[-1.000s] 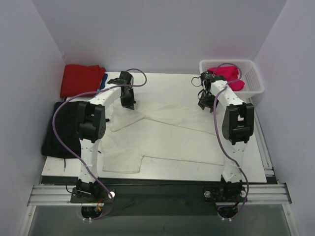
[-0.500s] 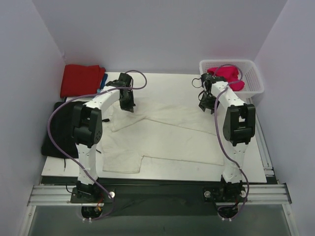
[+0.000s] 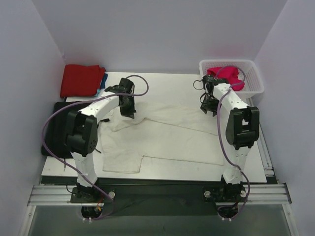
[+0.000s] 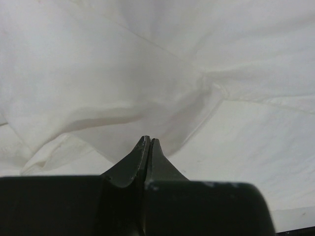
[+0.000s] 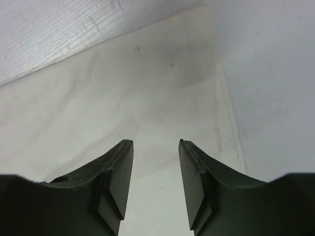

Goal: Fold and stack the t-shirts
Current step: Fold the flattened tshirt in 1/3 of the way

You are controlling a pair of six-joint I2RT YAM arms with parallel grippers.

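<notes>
L tool (image 3: 127, 109) pressed together, tips at shirt (image 3: 167, 135) far corner, well L of basket (image 3: 253, 73); can't tell if cloth nipped | R tool (image 3: 208, 107) spread, empty, over shirt edge nearest basket | chg: L elbow swings out, tool creeps nearer; R barely shifts | shirt partly folded on counter (image 3: 167, 81) beside basket | fold likely unfinished, not stacked

Left gripper (image 4: 148, 141) pinched shut, right gripper (image 5: 155, 143) parted, both arms outstretched.

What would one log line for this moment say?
phase: folding | left jaws: shut on cream t-shirt | right jaws: open, over its edge | stack: red shirt folded, far left
</notes>
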